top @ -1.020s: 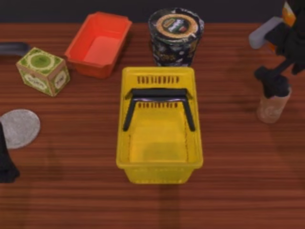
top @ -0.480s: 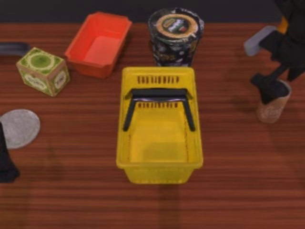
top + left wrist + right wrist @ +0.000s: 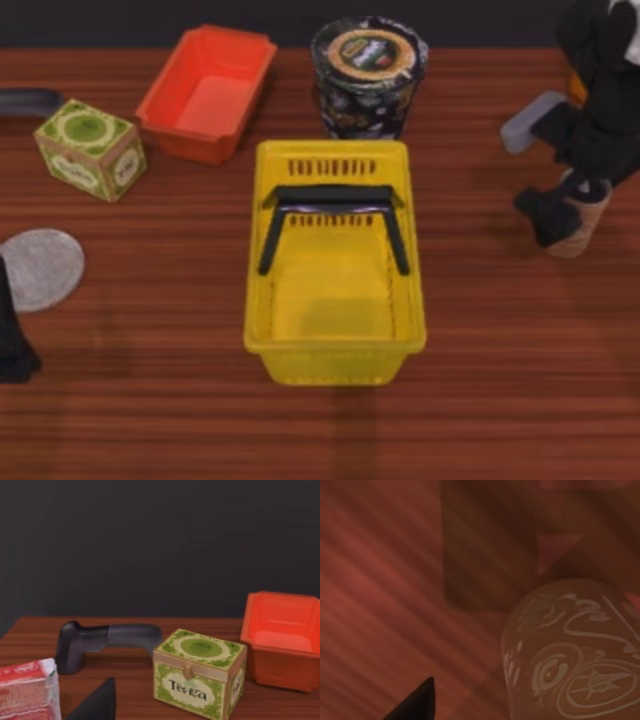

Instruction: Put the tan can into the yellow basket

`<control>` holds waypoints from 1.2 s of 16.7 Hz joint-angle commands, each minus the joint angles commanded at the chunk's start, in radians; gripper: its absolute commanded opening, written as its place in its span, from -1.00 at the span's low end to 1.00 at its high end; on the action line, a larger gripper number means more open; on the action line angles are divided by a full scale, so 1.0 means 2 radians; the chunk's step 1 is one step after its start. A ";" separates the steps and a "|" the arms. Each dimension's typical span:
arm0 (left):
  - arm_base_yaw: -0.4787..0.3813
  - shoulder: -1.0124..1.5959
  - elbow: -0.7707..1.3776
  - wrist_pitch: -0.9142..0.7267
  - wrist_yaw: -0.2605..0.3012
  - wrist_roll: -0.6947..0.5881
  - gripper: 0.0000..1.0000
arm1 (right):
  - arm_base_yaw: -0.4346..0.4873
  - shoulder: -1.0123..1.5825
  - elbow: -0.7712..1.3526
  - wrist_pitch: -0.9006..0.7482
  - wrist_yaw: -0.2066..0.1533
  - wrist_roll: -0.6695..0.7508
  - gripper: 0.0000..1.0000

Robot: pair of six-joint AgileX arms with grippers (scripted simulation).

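Observation:
The tan can (image 3: 584,226) stands upright at the table's right side; its pale logo fills much of the right wrist view (image 3: 575,655). My right gripper (image 3: 562,214) is open and low over the can, covering its top and left side. One dark fingertip (image 3: 420,700) shows apart from the can, over bare wood. The yellow basket (image 3: 335,365) sits in the table's middle with its black handles folded across the far half, and nothing lies inside it. My left gripper (image 3: 12,345) is parked at the left edge, with one fingertip (image 3: 97,702) in its wrist view.
An orange-red tray (image 3: 210,90), a black patterned tub (image 3: 368,75) and a green tea box (image 3: 90,148) line the back. A grey disc (image 3: 38,268) lies at the left. A grey part of my right arm sits behind the can. A dark scanner (image 3: 100,640) lies near the tea box.
My right arm has swung down and inward; its gripper dropped from above the can's top to around its upper side. The can, the basket and the left arm have stayed in place.

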 joint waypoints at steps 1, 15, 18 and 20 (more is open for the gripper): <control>0.000 0.000 0.000 0.000 0.000 0.000 1.00 | 0.000 0.000 0.000 0.000 0.000 0.000 1.00; 0.000 0.000 0.000 0.000 0.000 0.000 1.00 | 0.000 0.000 0.000 0.000 0.000 0.000 -0.81; 0.000 0.000 0.000 0.000 0.000 0.000 1.00 | 0.000 0.000 0.000 0.000 0.000 0.000 -1.00; 0.000 0.000 0.000 0.000 0.000 0.000 1.00 | 0.000 0.000 0.000 0.000 0.000 0.000 -1.00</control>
